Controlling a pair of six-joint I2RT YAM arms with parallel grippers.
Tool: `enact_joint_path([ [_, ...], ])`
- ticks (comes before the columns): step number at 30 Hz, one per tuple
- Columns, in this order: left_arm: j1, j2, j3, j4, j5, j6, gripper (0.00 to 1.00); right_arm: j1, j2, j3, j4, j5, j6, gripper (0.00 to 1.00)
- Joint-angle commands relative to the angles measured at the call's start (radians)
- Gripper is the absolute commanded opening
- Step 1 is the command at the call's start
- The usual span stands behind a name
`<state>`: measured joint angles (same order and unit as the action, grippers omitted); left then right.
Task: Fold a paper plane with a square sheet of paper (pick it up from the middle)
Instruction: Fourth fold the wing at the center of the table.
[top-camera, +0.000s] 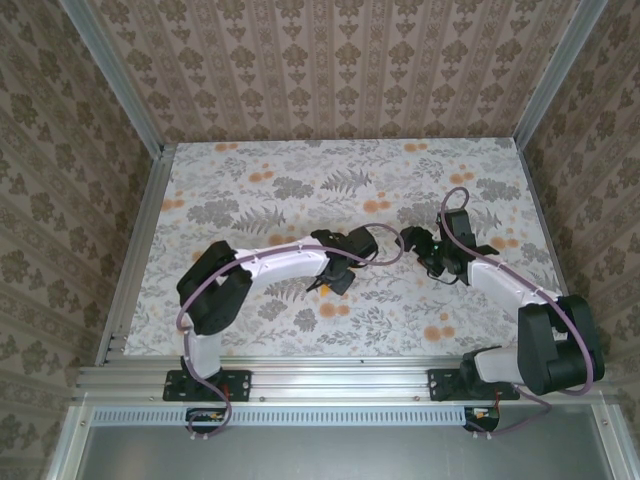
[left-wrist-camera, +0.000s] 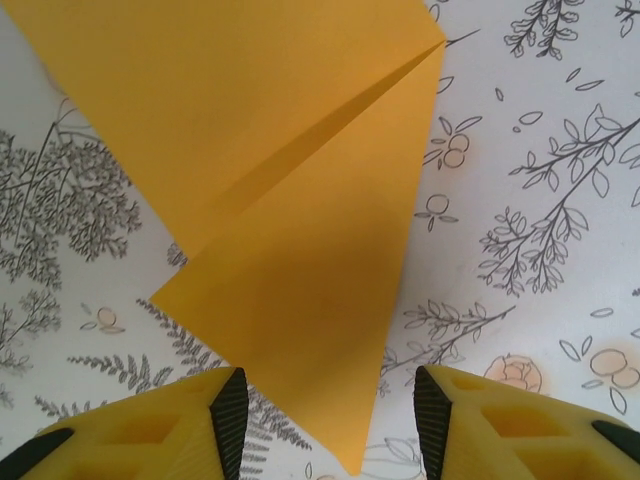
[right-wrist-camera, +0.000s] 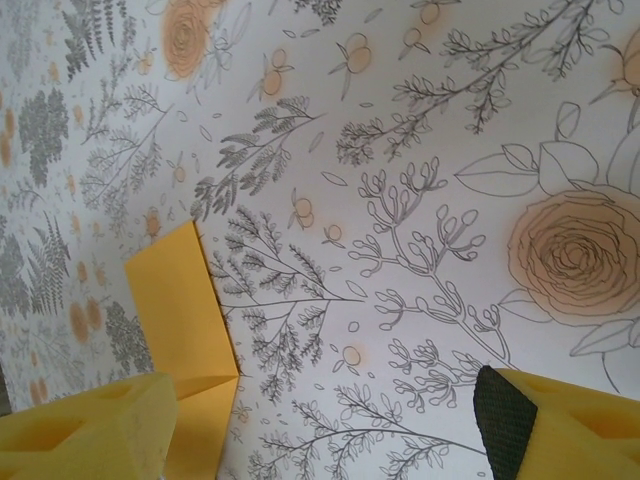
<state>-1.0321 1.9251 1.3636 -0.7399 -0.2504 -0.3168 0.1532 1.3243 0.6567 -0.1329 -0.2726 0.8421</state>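
Left hand (left-wrist-camera: 330, 432) open, gripping nothing. Its black pads (left-wrist-camera: 232, 420) stand either side of the lower tip of the square sheet of paper (left-wrist-camera: 300, 230), neither touching it. The sheet is already folded into overlapping triangular layers with one sharp crease (left-wrist-camera: 330, 135) running out to its corner, and it lies flat on the table (left-wrist-camera: 540, 150).

Right hand (right-wrist-camera: 335, 415) open wide, mostly printed table between its fingers. A corner of the sheet (right-wrist-camera: 180, 300) sits beside its left finger and runs in under it; whether they touch, cannot tell.

In the top view the two hands (top-camera: 335, 272) (top-camera: 415, 245) are near each other mid-table, with a sliver of orange (top-camera: 322, 288) at the left one.

Risks:
- The top layer may spring up, since nothing pins it.
- A left pinch here would catch only the thin tip, so the sheet could swivel or tear.
- A right finger coming down on that corner could drag the fold off line.
- The hands could knock together, being so close.
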Motion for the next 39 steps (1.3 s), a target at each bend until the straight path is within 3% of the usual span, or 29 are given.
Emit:
enact_joint_path([
  [1, 0.016, 0.024, 0.027, -0.013, 0.016, 0.045, 0.51, -0.006, 0.013, -0.014, -0.022, -0.007, 0.016, 0.81],
  [5, 0.057, 0.019, -0.001, 0.03, 0.093, 0.026, 0.52, -0.006, 0.027, -0.011, -0.022, -0.022, 0.018, 0.81],
  [11, 0.129, -0.003, -0.093, 0.15, 0.307, -0.012, 0.56, -0.006, 0.033, -0.008, -0.022, -0.037, 0.019, 0.81],
  [24, 0.264, -0.025, -0.24, 0.304, 0.565, -0.107, 0.59, 0.049, 0.074, 0.02, 0.006, -0.119, 0.015, 0.81],
  [32, 0.317, -0.017, -0.288, 0.346, 0.605, -0.142, 0.51, 0.195, 0.229, 0.093, 0.075, -0.157, 0.067, 0.77],
  [39, 0.333, -0.005, -0.31, 0.36, 0.616, -0.159, 0.4, 0.285, 0.364, 0.157, 0.177, -0.195, 0.137, 0.59],
])
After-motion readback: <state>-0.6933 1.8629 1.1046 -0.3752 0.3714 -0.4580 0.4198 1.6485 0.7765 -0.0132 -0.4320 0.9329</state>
